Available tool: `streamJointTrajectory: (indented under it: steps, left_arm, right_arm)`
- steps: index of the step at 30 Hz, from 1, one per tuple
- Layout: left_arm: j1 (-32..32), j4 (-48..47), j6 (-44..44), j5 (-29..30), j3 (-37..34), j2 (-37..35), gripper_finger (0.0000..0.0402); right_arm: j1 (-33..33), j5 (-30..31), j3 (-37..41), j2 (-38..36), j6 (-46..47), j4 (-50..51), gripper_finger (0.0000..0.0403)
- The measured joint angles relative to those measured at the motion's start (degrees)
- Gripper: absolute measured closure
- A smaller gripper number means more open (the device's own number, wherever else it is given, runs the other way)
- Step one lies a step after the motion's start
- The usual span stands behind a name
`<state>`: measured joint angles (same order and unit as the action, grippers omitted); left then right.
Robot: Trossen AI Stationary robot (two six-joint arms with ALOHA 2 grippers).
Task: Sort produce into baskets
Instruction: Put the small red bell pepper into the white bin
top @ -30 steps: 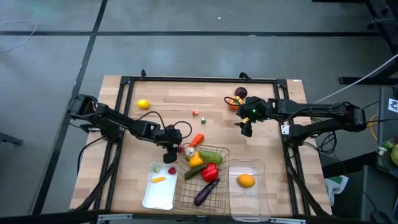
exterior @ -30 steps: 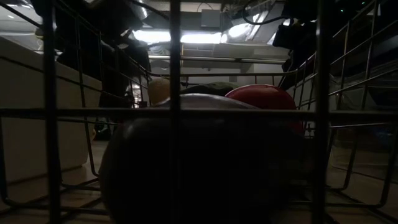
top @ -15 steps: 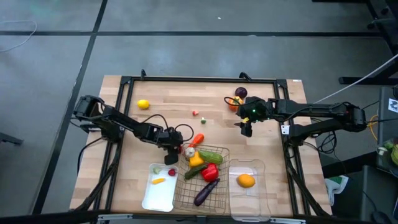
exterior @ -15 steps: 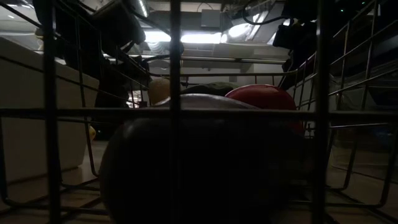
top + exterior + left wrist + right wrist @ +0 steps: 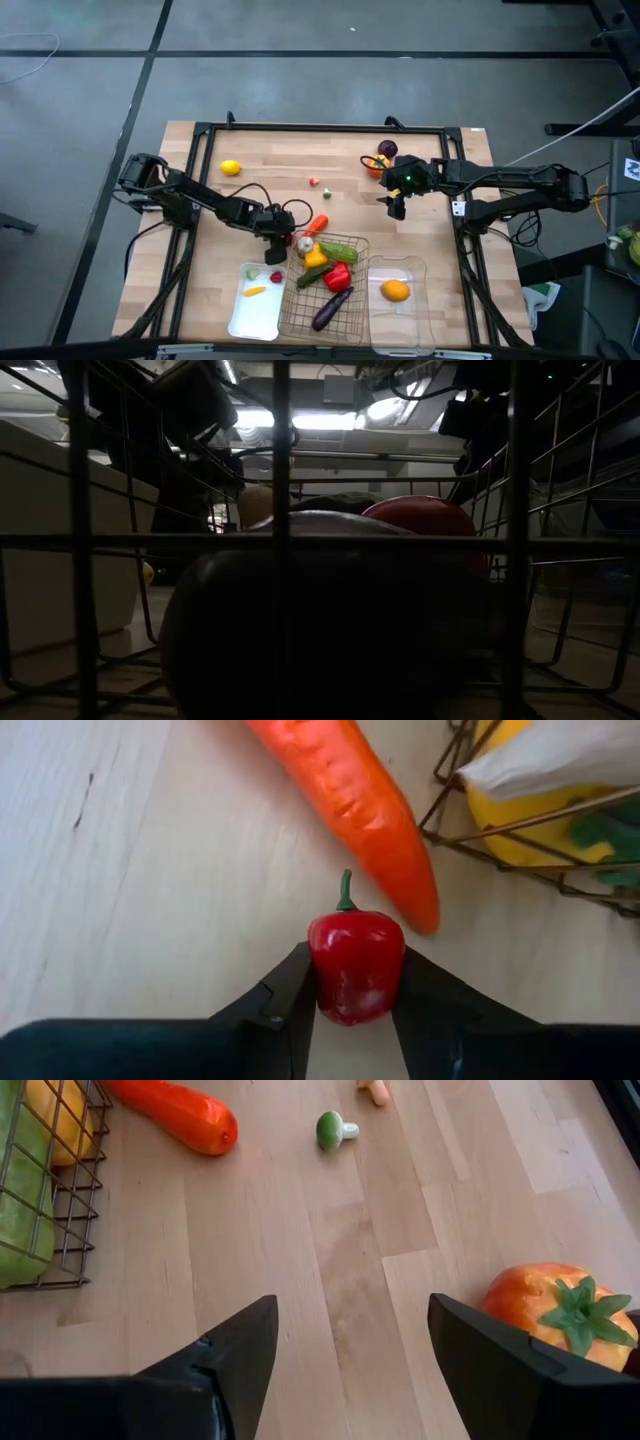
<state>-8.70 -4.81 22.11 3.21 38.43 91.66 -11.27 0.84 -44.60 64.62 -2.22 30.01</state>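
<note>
I have my left gripper (image 5: 352, 995) clamped on a small red pepper (image 5: 355, 966), just off the wire-mesh basket (image 5: 345, 300) at the table's near edge, a long orange carrot (image 5: 350, 800) beyond it. Farther back, my right gripper (image 5: 350, 1342) hangs spread near the far right corner.

Not much moved here. The left arm (image 5: 190, 198) barely shifted over the last second, and the left gripper (image 5: 276, 243) sank slightly, ending up just off the wire-mesh basket (image 5: 300, 308). It's clamped on a small red pepper (image 5: 355, 967).
</note>
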Motion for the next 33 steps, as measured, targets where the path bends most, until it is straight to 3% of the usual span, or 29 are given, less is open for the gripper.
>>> streamJointTrajectory:
  steps: [7, 15, 20, 25, 33]
  left_arm:
    - [1.7, -8.6, -0.1, -0.1, 1.8, -4.8, 0.0287]
    - [3.2, -20.2, 0.9, -0.2, 4.2, -15.3, 0.0291]
    - [1.8, -24.1, 11.6, -6.6, 5.1, -22.2, 0.0286]
    - [-4.0, -22.6, 26.9, -13.8, 5.1, -25.8, 0.0285]
    - [-17.0, -18.1, 42.0, -15.2, 5.1, -25.2, 0.0284]
  right_arm:
    - [0.0, 0.0, 0.0, 0.0, 0.0, 0.1, 0.0145]
    - [0.0, 0.0, 0.0, 0.0, 0.0, 0.1, 0.0145]
    - [0.0, 0.0, 0.0, 0.0, 0.0, 0.0, 0.0145]
    - [0.0, 0.0, 0.0, 0.0, 0.0, -0.1, 0.0145]
    - [0.0, 0.0, 0.0, 0.0, 0.0, -0.2, 0.0145]
